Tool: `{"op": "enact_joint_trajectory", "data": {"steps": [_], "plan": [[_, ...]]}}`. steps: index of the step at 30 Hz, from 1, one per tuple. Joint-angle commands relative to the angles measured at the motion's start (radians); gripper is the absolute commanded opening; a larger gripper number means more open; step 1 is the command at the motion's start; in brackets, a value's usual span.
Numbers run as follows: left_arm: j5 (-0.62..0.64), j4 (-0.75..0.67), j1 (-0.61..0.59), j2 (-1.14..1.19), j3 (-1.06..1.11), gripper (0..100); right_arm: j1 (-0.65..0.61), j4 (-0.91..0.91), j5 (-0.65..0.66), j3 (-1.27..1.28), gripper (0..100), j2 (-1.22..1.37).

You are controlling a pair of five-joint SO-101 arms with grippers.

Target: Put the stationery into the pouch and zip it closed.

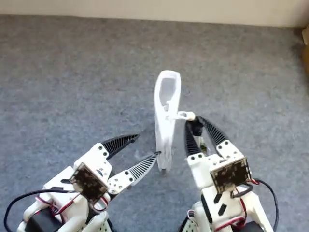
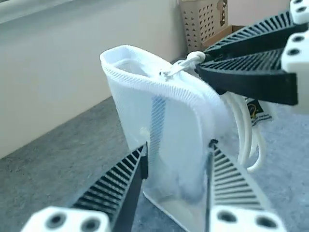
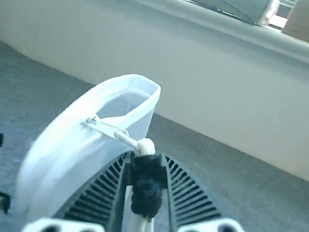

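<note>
You are working over a grey carpet [image 1: 58, 72], a short, fuzzy pile that is giving the pouch's base some grip. The pouch [image 1: 164, 125] is standing upright on its narrow edge between your two claws. Its near end is sitting just beyond the left claw's tips, and its top seam is running just beside the right claw's tips. It is a soft white mesh bag with rounded corners, thin enough that a blue streak [image 2: 157, 113] is showing through the wall, probably stationery already inside. Beyond the right claw the far end of the mouth is gaping open, so I am judging the zip only part closed.

The left claw is standing wide, its ribbed black fingers [image 2: 116, 183] pointing towards the pouch without visibly squeezing it. The right claw [image 1: 196, 122] is pinched narrow on the zip pull [image 3: 145, 145], a white knotted cord with a dark lump below it between the jaws.

To do this step well, you should be closing the left claw gently on the near end first, because limp mesh will be folding or tipping if it is pulled unanchored. Then be drawing the pull straight along the seam, away from the left claw, keeping it level so the cord is not slipping free and the pouch is not lifting.
</note>
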Motion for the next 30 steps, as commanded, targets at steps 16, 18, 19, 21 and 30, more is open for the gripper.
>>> {"op": "enact_joint_trajectory", "data": {"steps": [16,18,19,21,30], "plan": [[0.104,-0.118,0.008,-0.001,0.048,23,-0.220,0.093,0.037,-0.068,0.6,-0.001],[0.100,-0.144,-0.010,-0.001,0.062,18,-0.223,0.108,0.037,-0.068,0.6,-0.001],[0.098,-0.158,-0.030,-0.001,0.064,15,-0.222,0.110,0.037,-0.068,0.6,-0.002],[0.097,-0.178,-0.077,-0.001,0.065,11,-0.222,0.114,0.037,-0.070,0.6,-0.002],[0.012,-0.210,-0.134,-0.001,0.056,1,-0.226,0.151,0.031,-0.160,0.6,0.004]]}}
